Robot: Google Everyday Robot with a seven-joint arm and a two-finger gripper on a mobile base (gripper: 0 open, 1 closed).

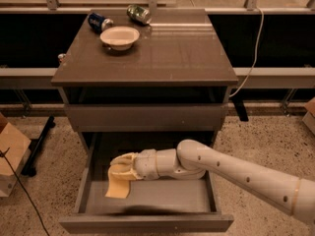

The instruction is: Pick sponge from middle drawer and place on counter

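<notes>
Inside the open middle drawer (162, 196), toward its left half, the gripper (119, 168) points leftward at the end of the white arm (236, 168), which reaches in from the right over the drawer's side wall. Its beige fingers (123, 159) are closed narrowly on the upper end of the sponge (118, 186), and the pale-yellow piece hangs below the gripper, tilted a little to the left. The sponge's lower edge hangs well clear above the grey drawer floor. Directly above the gripper runs the closed, shallower drawer front (147, 117), and higher still lies the counter (177, 53), well apart from the tool. On that slab, far above the gripper and toward the back left, stands a white bowl (119, 37), with a blue can (100, 21) lying just behind it to the left and a green can (139, 14) lying at the back edge. Well off to the gripper's left, on the speckled floor, sits a cardboard box (10, 151).
</notes>
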